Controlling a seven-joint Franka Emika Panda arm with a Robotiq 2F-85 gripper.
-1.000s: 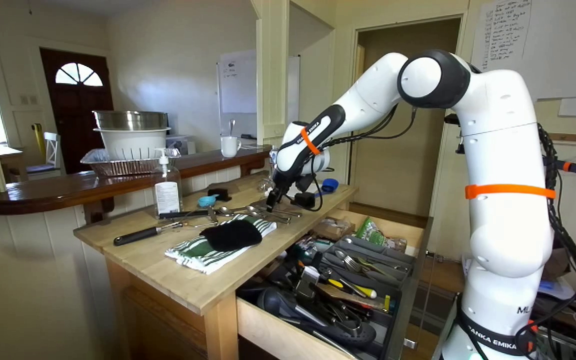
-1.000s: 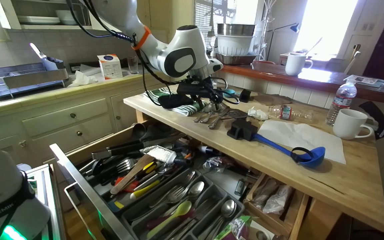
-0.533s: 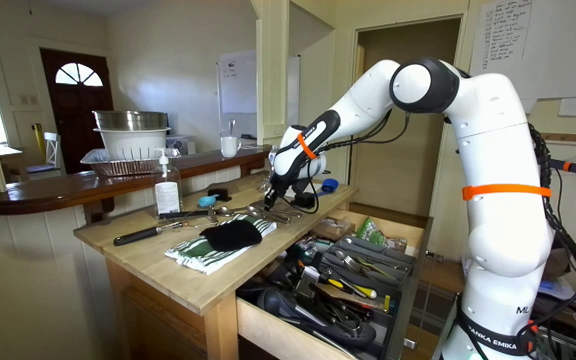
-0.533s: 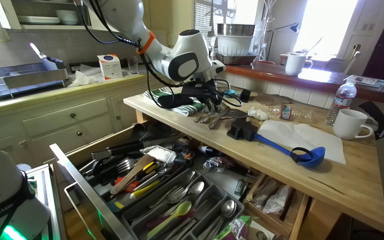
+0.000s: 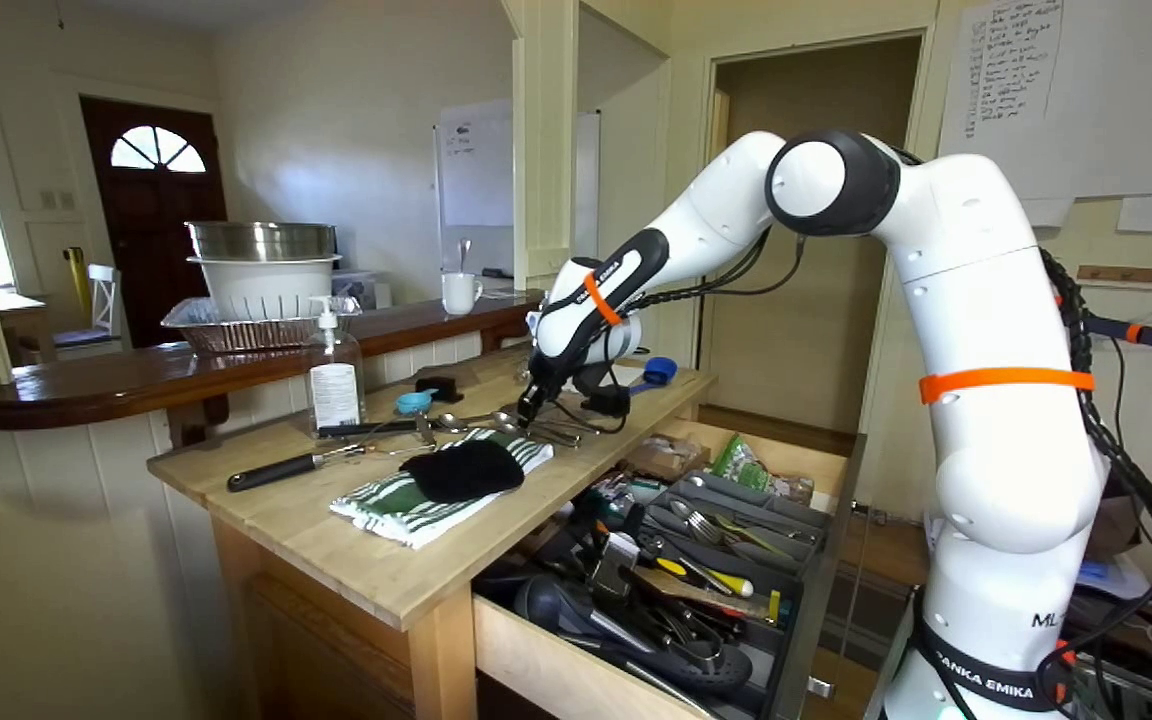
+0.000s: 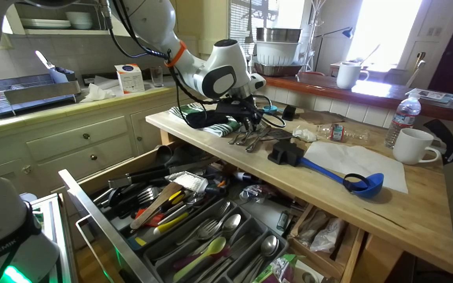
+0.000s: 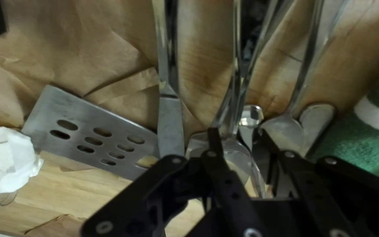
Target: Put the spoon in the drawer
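In the wrist view, the jaws stand apart w/ a clear gap; the bowl of a metal spoon [image 7: 238,154] shows btw. them, contact I cannot tell. This spoon lies on the bench [image 6: 411,212], near a slotted turner [image 7: 81,136] & the striped towel [image 5: 391,498]. In both ext. views, the drawer [image 5: 546,660] is pulled open.

In an exterior view the white arm [image 5: 976,300] was bent down over the wooden counter [image 5: 306,530], gripper [image 5: 525,412] right by a few spoons [image 5: 451,422], couldn't tell if touching. Some black thing [image 5: 466,470] sat on a folded green-striped towel [image 5: 386,512], pump bottle [image 5: 334,390] further back, and the drawer [image 5: 536,650] was pulled way out, crammed with utensils [image 5: 696,588].
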